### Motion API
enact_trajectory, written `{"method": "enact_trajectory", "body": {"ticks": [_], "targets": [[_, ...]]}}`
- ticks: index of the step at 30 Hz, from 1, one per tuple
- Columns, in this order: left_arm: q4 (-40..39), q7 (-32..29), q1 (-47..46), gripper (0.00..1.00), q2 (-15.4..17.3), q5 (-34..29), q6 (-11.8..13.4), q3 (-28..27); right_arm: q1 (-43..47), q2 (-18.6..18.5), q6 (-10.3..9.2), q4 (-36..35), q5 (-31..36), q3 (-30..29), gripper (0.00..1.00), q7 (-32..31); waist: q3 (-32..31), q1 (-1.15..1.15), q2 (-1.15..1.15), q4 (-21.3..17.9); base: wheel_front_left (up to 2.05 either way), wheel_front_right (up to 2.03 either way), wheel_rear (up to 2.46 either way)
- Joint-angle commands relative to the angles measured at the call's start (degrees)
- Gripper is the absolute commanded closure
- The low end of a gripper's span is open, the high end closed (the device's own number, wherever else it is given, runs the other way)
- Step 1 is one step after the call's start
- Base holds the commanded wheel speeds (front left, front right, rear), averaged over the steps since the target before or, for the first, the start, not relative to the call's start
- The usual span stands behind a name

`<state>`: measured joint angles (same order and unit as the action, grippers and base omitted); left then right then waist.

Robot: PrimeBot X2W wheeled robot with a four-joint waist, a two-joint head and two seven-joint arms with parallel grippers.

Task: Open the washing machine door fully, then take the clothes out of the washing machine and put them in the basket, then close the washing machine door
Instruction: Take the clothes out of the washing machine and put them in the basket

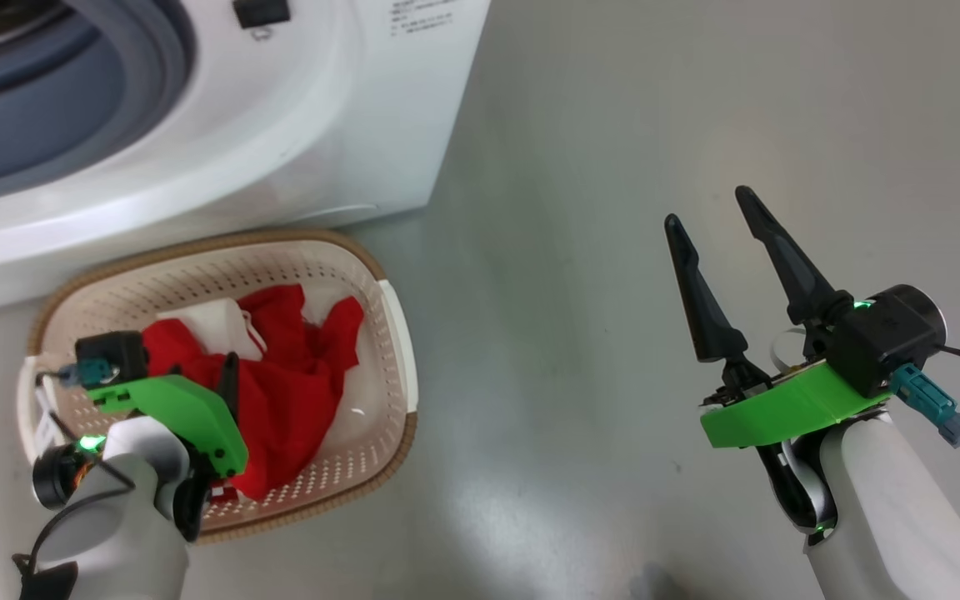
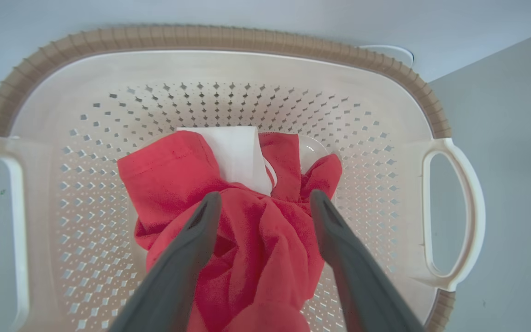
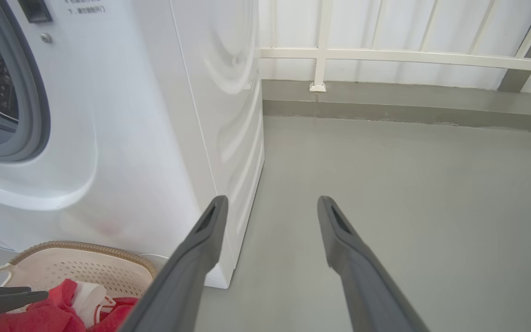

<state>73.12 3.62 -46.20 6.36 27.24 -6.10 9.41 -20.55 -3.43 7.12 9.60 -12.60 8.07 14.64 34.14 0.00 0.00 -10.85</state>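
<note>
The cream basket (image 1: 380, 275) with its brown rim (image 2: 201, 39) stands on the floor in front of the white washing machine (image 1: 280, 125). The red clothes (image 1: 297, 392) with a white part lie bunched inside it. My left gripper (image 1: 226, 387) points down into the basket, its fingers spread open on either side of the red clothes (image 2: 256, 258), not pinching them. My right gripper (image 1: 707, 208) hangs open above bare floor to the right, holding nothing. The machine's grey gasket (image 1: 155, 50) rings an open mouth. The washing machine door is out of view.
Grey floor (image 1: 613, 125) stretches to the right of the machine and basket. In the right wrist view a wall with a white railing (image 3: 385, 55) stands behind the machine's side (image 3: 228, 115). A left finger (image 3: 2, 299) reaches over the basket (image 3: 85, 251).
</note>
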Motion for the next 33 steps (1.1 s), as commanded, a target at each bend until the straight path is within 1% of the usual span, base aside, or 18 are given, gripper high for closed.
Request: {"method": "enact_trajectory", "body": {"ticks": [1,3,6,10,14,19,23,24,29,33], "targets": [[-0.8,3.2,2.0,0.0,1.6,0.7,-0.4,-1.3,0.6,0.0,0.36,-0.8,0.0,0.6,0.0,0.4,-2.8,0.0,0.0,1.8,0.0,0.0,0.0],[-1.1,6.3,2.9,0.0,1.5,1.0,-0.6,-1.4,1.0,-0.1,0.36,-0.4,0.1,0.4,0.0,0.4,-4.5,0.0,0.0,2.5,0.0,0.0,0.0],[-1.7,9.1,4.2,0.0,1.1,1.2,-0.9,-1.2,1.9,-0.3,0.36,0.4,0.1,-0.3,0.0,0.4,-7.2,0.0,0.0,3.5,0.0,0.0,0.0],[-3.9,10.9,6.2,0.0,1.0,1.1,-1.2,-0.5,3.4,-0.3,0.36,1.1,0.2,-1.2,0.0,0.4,-10.8,0.0,0.0,4.9,0.0,0.0,0.0],[-7.4,11.3,8.7,0.0,1.0,1.3,-1.3,-0.7,4.9,-0.4,0.36,1.8,0.4,-1.6,0.0,0.4,-14.4,0.0,0.0,6.0,0.0,0.0,0.0],[-15.8,11.4,13.7,0.0,1.3,0.9,-1.3,-2.8,7.1,-1.2,0.36,2.5,0.4,-1.7,0.0,0.4,-18.8,0.0,0.0,7.0,0.0,0.0,0.0],[-22.9,11.4,18.4,0.0,0.9,0.4,-1.3,-5.4,9.0,-2.0,0.36,2.8,0.2,-1.9,0.0,0.4,-22.1,0.0,0.0,7.5,0.0,0.0,0.0],[-22.9,11.4,18.4,0.0,0.9,0.4,-1.3,-5.4,9.0,-2.0,0.36,2.8,0.2,-1.9,0.0,0.4,-22.1,0.0,0.0,7.5,0.0,0.0,0.0],[-32.3,11.4,24.8,0.0,0.3,-2.2,-1.1,-8.4,11.3,-2.4,0.36,2.8,0.2,-2.4,0.0,0.4,-26.0,0.0,0.0,7.8,0.0,0.0,0.0],[-39.7,11.4,29.9,0.0,-0.3,-5.2,-1.1,-9.1,12.8,-2.2,0.36,2.2,0.4,-2.5,0.0,0.4,-28.3,0.0,0.0,7.9,0.0,0.0,0.0]]}}
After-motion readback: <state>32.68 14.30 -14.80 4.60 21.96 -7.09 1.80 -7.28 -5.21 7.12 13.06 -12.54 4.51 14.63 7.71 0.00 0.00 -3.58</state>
